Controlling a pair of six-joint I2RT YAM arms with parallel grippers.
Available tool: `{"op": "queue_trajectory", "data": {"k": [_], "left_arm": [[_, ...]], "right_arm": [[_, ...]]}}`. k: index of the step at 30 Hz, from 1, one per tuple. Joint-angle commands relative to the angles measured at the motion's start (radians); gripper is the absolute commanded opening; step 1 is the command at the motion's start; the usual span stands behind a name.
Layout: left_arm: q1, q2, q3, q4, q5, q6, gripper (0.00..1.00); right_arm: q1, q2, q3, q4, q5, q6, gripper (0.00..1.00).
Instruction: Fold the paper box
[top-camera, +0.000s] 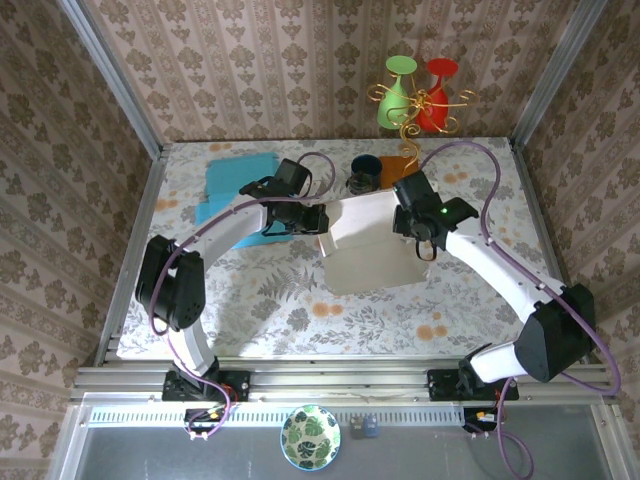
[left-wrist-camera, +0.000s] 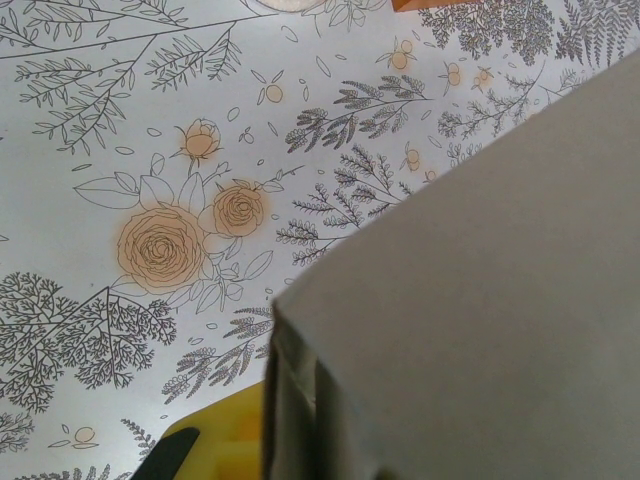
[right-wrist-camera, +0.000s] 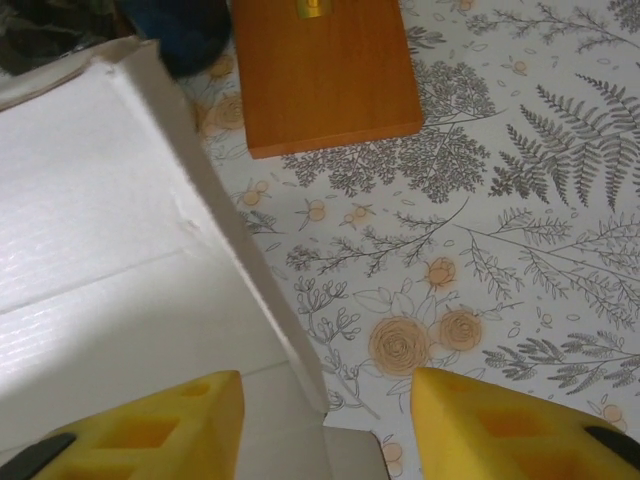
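Right pincer (right-wrist-camera: 325, 425) astride paper box (right-wrist-camera: 120, 250) wall, orange board (right-wrist-camera: 320, 70) beyond

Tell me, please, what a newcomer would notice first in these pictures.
First comes the white paper box in the middle of the flowered table, with both arms reaching it from opposite sides. In the right wrist view, the right arm's yellow fingers stand apart on either side of a box wall's edge. At the table's far edge, a green and red ornament on gold wire stands out.
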Motion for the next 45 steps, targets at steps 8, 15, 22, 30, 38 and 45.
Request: {"op": "queue_trajectory", "data": {"k": [8, 15, 22, 30, 38, 45], "left_arm": [[-0.007, -0.01, 0.041, -0.015, 0.021, 0.025, 0.0], [-0.007, -0.009, 0.043, -0.029, 0.026, 0.035, 0.0], [-0.007, -0.008, 0.037, -0.035, 0.022, 0.04, 0.0], [-0.012, 0.001, -0.002, -0.012, -0.025, 0.015, 0.0], [-0.036, 0.01, -0.149, 0.067, -0.15, -0.018, 0.01], [-0.065, 0.067, -0.214, 0.143, -0.198, -0.028, 0.04]], "right_arm": [[-0.049, 0.096, 0.042, 0.06, -0.087, -0.14, 0.44], [-0.058, 0.182, 0.101, 0.073, -0.1, -0.176, 0.41], [-0.057, 0.209, 0.116, 0.073, -0.092, -0.19, 0.14], [0.024, 0.181, 0.091, -0.049, 0.104, -0.051, 0.0], [0.132, 0.126, -0.016, -0.121, 0.178, 0.169, 0.0], [0.174, 0.182, -0.015, -0.137, 0.159, 0.221, 0.0]]}}
